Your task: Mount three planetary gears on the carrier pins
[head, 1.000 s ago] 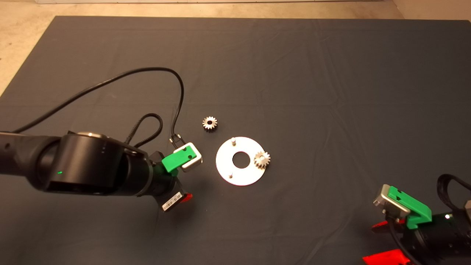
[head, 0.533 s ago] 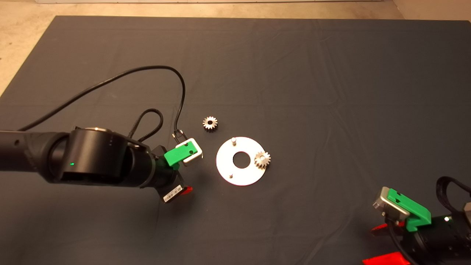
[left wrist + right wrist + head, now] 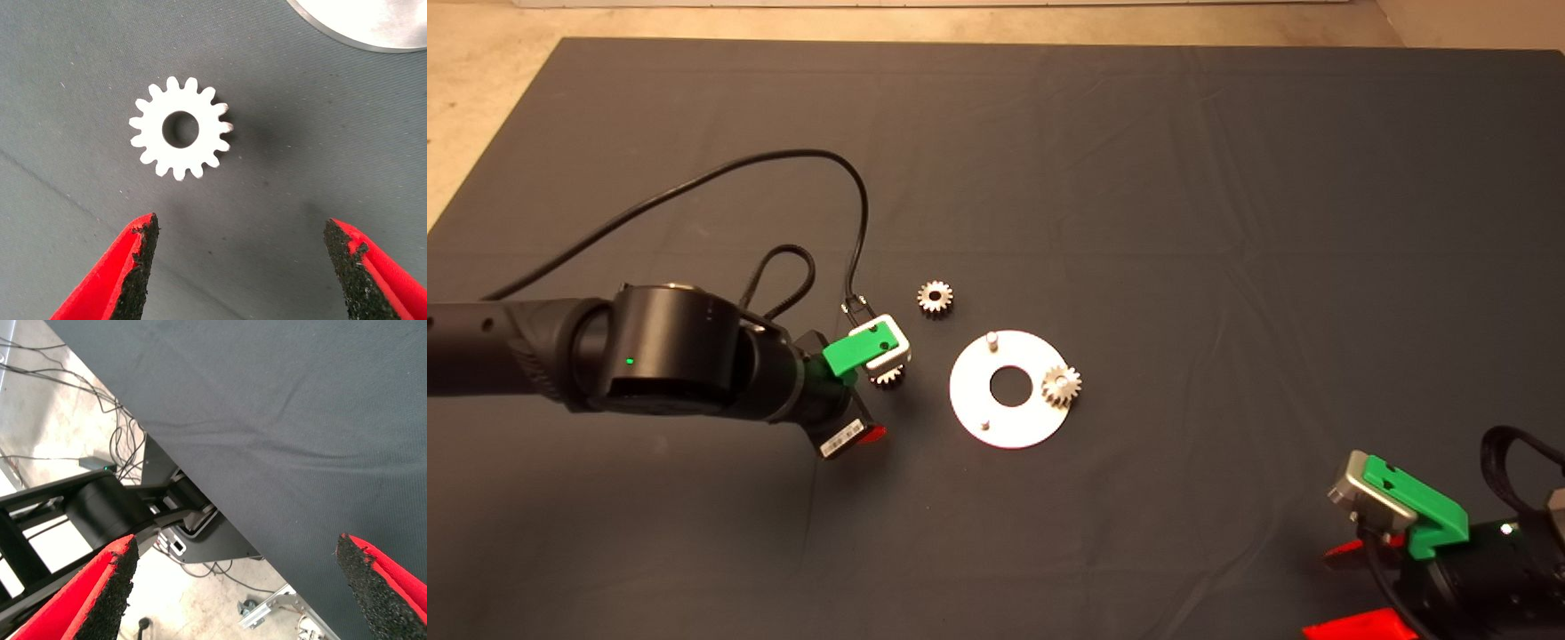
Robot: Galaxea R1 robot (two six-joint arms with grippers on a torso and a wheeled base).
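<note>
Planetary gears: three in all. One gear sits on a pin at the disc's right edge. A second gear lies flat on the mat, just beyond the disc's far left side. The third gear lies flat on the mat, bore up, just left of the disc and partly hidden under the left wrist in the head view.
Carrier pins: two bare pins stand on the disc, one at the far side and one at the near side. The third pin carries the seated gear.
Left pincer: half open, pointing down over the third gear. The gear lies ahead of the fingertips, not yet between them, and nearer one finger than the other. Nothing is held.
Right pincer: spread and empty, parked at the counter's near right corner. Its wrist view shows the mat edge and floor cables.
Step in hand: approach to pick up the second of three gears; one installed, two remaining.
Next move, judged: shift the left pincer forward until the gear is centred between the pads, descend to the mat, and close across the teeth. Then lift and align the bore over a bare pin.
Risk, judged: an off-centre closure may push the gear along the mat.
</note>
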